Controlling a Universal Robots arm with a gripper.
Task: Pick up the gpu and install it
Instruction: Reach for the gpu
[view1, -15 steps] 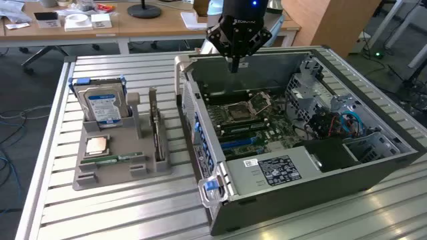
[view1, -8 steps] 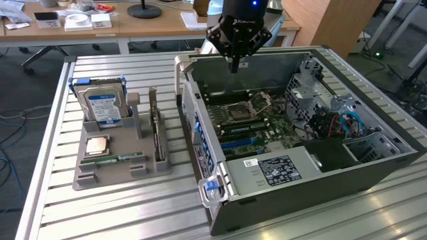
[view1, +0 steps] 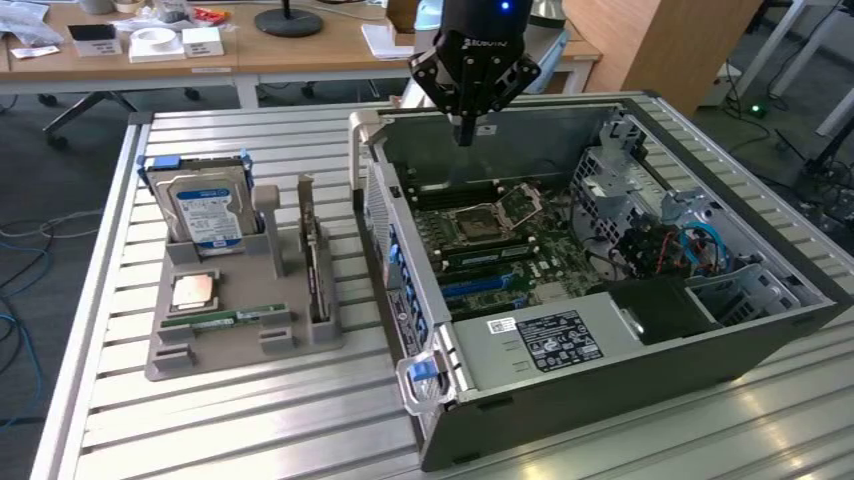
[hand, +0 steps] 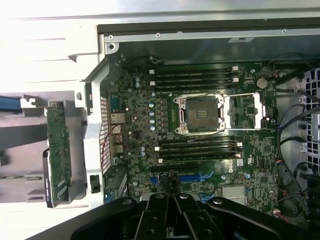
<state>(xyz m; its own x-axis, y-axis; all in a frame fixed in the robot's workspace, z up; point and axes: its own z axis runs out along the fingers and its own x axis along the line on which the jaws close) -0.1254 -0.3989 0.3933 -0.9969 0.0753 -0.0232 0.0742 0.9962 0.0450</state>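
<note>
Right now my gripper (view1: 465, 135) hangs over the open computer case (view1: 694, 345), close to its far wall. The fingers are pressed fully together and have hold of nothing. Straight beneath my hand lies the motherboard (view1: 497, 245), its processor socket (hand: 202, 114) framed in bright metal.

The gpu (view1: 310, 255) is well apart from my hand, lower than it and off toward the exterior view's left, outside the case wall. It stands upright on its long edge in a slot of the grey holder (view1: 200, 355), just beside the case. I see it nearly edge-on: a thin, flat, dark card with a slim pale strip along its upper edge. Farther from my hand in the same holder, the blue-labelled hard drive (view1: 207, 215) also stands upright, with a grey post between it and the card.
</note>
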